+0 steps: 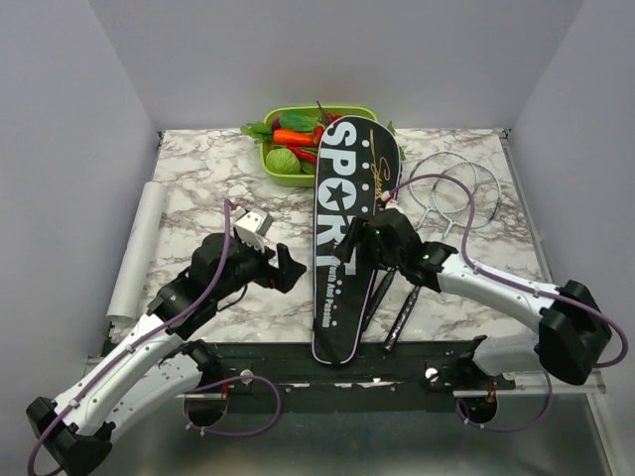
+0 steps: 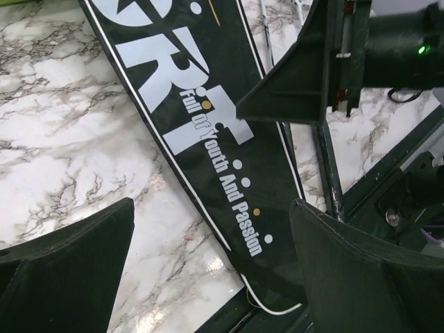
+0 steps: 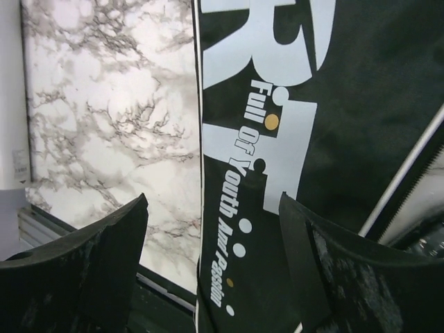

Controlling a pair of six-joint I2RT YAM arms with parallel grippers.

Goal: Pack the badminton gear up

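Hovering my right gripper (image 3: 211, 208) low over the narrow half of the bag (image 1: 337, 198), I have its jaws apart with nothing between them and the small white lettering directly beneath. My left gripper (image 2: 211, 208) is spread wide and empty too, just off the bag's left edge, over bare counter (image 1: 198, 188). The rackets (image 1: 401, 317) lie outside the bag, just to the right of my right gripper, handles towards me and heads further out. I can't pick out the shuttlecock. I judge this to be the opening step: nothing is packed and the bag looks shut. Next I'd drop the right gripper onto the zipped edge by its right finger, with the left pinning the bag so it doesn't slide.
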